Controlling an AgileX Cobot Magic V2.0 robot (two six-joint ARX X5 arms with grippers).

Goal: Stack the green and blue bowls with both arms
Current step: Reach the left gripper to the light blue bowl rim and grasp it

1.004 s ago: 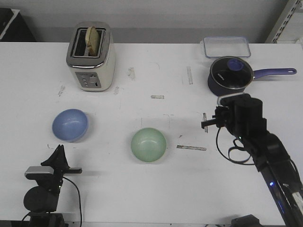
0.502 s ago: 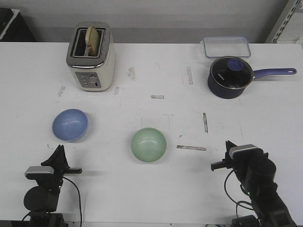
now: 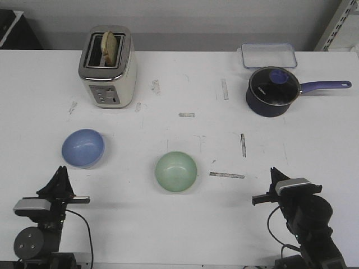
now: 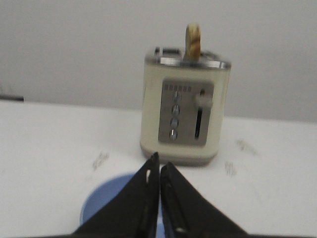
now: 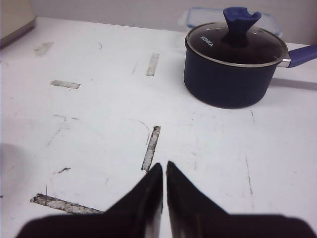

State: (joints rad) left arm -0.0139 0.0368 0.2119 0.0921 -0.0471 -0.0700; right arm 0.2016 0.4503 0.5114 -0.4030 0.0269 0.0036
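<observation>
I see green bowl [image 3: 176, 171] upright at worktop [image 3: 168, 224] centre-near, blue bowl [image 3: 83, 148] well apart to its left. Left gripper [image 3: 59, 178] near edge, just near of blue bowl, jaws pressed together, empty. Right gripper [image 3: 273, 178] near-right, jaws pressed together, empty. Toaster [image 3: 107, 67] far left, saucepan [image 3: 272, 92] far right.

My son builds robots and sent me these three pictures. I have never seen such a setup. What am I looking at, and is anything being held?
Two black robot arms sit at a white table. The wide picture looks forward over it: the left gripper and the right gripper are at the near edge, both closed and empty. The other two pictures come from cameras on each wrist. On the table lie a periwinkle blue bowl, a mint green bowl, a cream toaster, a navy lidded saucepan and a clear plastic box.
</observation>
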